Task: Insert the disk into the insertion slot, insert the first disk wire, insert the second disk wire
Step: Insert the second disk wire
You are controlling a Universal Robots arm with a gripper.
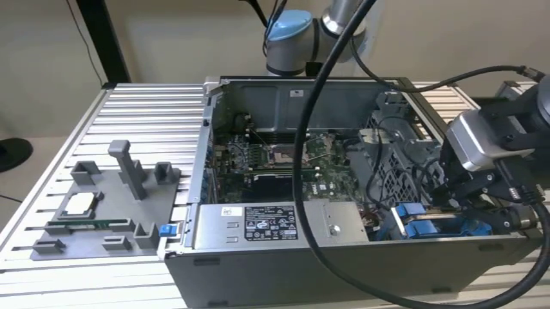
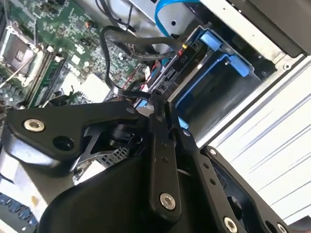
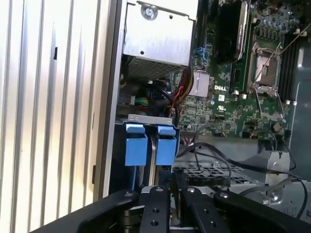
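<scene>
The insertion slot (image 3: 146, 118) is a grey metal bay at the open computer case's corner on the exterior view's right (image 1: 413, 219). Blue carrier ends (image 3: 166, 145) stand side by side in it, so the disk (image 2: 216, 43) sits inside with its body hidden. My gripper (image 1: 464, 193) hangs over that corner. In both wrist views its black fingers (image 2: 158, 145) stand close together. A thin black disk wire (image 2: 111, 68) loops from the case down to the fingertips, and the gripper (image 3: 174, 178) looks shut on its end.
A grey labelled power-supply box (image 1: 275, 225) lies along the case's front wall, with the green motherboard (image 1: 275, 161) behind it. Loose black cables (image 3: 218, 160) cross a perforated cage. A grey fixture (image 1: 103, 206) with small parts sits on the ribbed table at the exterior view's left.
</scene>
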